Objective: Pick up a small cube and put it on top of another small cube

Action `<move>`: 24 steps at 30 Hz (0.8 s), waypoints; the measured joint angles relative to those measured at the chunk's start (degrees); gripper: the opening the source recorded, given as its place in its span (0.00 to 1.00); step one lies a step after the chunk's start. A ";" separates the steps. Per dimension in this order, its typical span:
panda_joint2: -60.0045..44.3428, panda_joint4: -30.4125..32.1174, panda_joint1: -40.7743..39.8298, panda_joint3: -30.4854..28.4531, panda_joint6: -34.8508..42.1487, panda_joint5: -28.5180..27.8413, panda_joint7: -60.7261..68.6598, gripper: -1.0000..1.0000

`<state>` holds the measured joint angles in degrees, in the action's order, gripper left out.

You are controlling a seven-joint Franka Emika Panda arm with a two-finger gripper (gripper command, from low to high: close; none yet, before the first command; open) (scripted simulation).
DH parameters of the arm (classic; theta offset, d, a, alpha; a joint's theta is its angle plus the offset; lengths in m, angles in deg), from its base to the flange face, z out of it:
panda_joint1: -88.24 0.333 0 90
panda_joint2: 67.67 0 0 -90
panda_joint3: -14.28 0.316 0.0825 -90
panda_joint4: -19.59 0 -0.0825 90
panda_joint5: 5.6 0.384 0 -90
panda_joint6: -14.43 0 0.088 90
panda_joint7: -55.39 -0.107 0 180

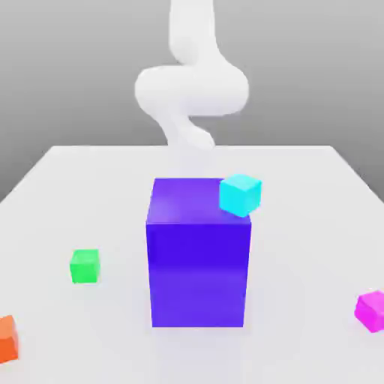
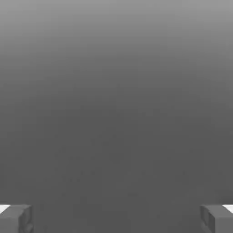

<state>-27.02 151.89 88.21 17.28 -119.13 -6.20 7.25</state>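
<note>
End effector (image 2: 116, 218) wide open, empty; four small cubes: magenta (image 1: 370, 310), green (image 1: 85, 266), cyan (image 1: 240, 194), orange (image 1: 7, 338).

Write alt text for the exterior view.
A large purple-blue block stands mid-table with a cyan cube on its top corner. A green cube and an orange cube lie toward the view's left, a magenta cube toward its right; the white robot arm rises behind.

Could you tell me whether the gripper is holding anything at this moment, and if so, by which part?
Nothing is held. The gripper is open with no object between its fingers, and the magenta cube and green cube lie apart on the table.
</note>
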 joint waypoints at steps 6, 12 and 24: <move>-12.60 1.28 0.27 7.54 -4.43 -2.37 -6.31 0.50; -24.97 2.53 1.40 14.44 -8.71 -6.35 -13.66 0.50; -50.30 4.90 10.57 21.14 -16.94 -16.09 -29.60 0.50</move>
<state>-77.32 156.79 98.78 38.42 -136.07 -22.29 -22.35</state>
